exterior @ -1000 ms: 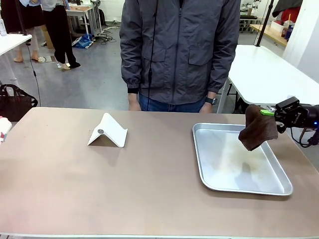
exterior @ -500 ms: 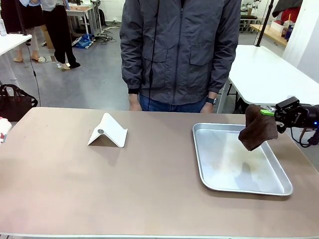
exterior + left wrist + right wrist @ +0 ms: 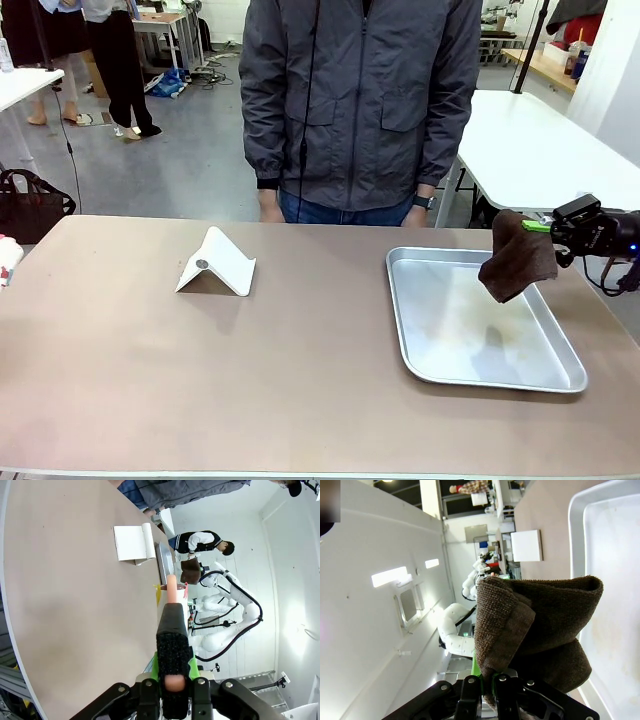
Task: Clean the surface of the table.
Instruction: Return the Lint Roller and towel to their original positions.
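The tan table (image 3: pixel 200 370) stretches across the front view. At its right end my right gripper (image 3: pixel 540 226) is shut on a brown cloth (image 3: pixel 518 258), which hangs over the far right part of a silver tray (image 3: pixel 480 372). The right wrist view shows the folded cloth (image 3: pixel 540 620) pinched between that gripper's (image 3: pixel 487 682) fingers, above the tray (image 3: pixel 620 580). In the left wrist view my left gripper (image 3: pixel 173 666) is shut on a slim black-and-pink stick (image 3: pixel 173 630), held off the table's (image 3: pixel 75 605) left end.
A white folded stand (image 3: pixel 217 263) sits on the table left of centre. A person in a grey jacket (image 3: pixel 360 100) stands at the far edge, hands down. A white-topped table (image 3: pixel 540 150) lies behind on the right.
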